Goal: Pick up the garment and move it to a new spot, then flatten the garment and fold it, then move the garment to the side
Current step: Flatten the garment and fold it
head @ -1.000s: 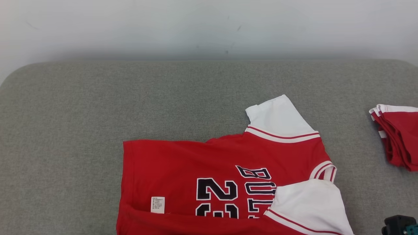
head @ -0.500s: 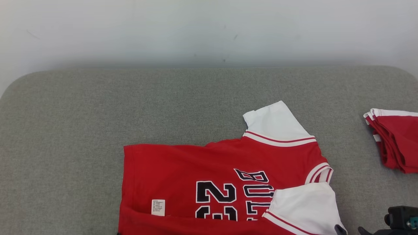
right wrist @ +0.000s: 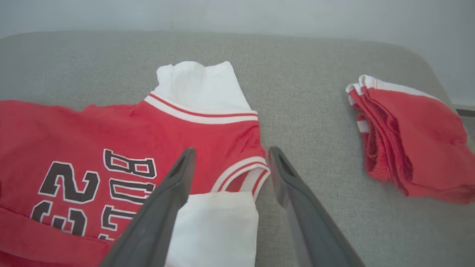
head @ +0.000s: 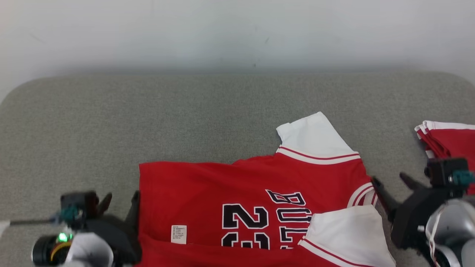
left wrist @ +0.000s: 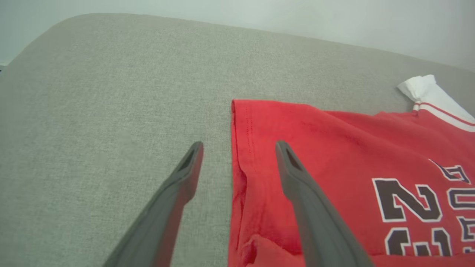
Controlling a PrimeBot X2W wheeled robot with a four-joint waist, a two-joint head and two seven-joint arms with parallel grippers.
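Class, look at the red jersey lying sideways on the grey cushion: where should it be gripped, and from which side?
Grip the jersey by its hem from the left and its striped collar from the right: those free edges lie flat at its opposite ends.

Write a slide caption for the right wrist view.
Right fingers open beside the red jersey; a folded pile lies apart.

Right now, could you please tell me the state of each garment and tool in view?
red jersey, lying print-up on the grey cushion, near edge folded over.
red pile, folded, stacked at the right.
left tool, open, astride the jersey's hem, holding nothing.
right tool, open, over the collar end, holding nothing.
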